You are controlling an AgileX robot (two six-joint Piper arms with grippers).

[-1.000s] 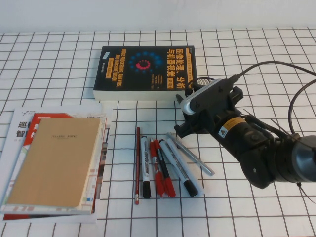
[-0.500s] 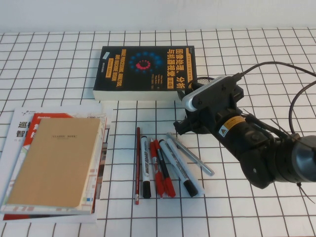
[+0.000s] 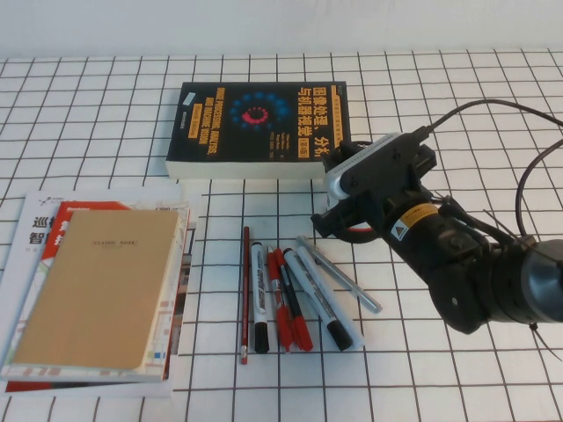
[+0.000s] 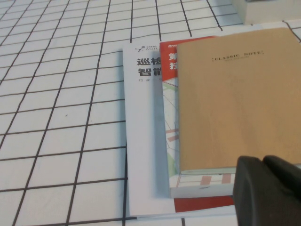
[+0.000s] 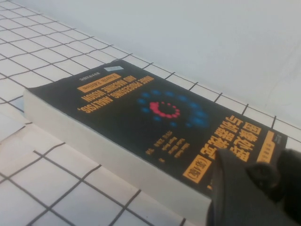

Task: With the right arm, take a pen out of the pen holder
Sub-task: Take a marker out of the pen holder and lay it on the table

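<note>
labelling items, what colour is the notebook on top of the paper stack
Plain tan-brown notebook, small printed title; clearest in left wrist view.

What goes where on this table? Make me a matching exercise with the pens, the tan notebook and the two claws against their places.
1. pens
2. tan notebook
3. right claw
4. left claw

A. at the black book's right corner
B. lying in a row, mid-table
C. hanging at the booklet stack's edge
D. lying on top of the booklet stack

Pairs: 1-B, 2-D, 3-A, 4-C
</note>
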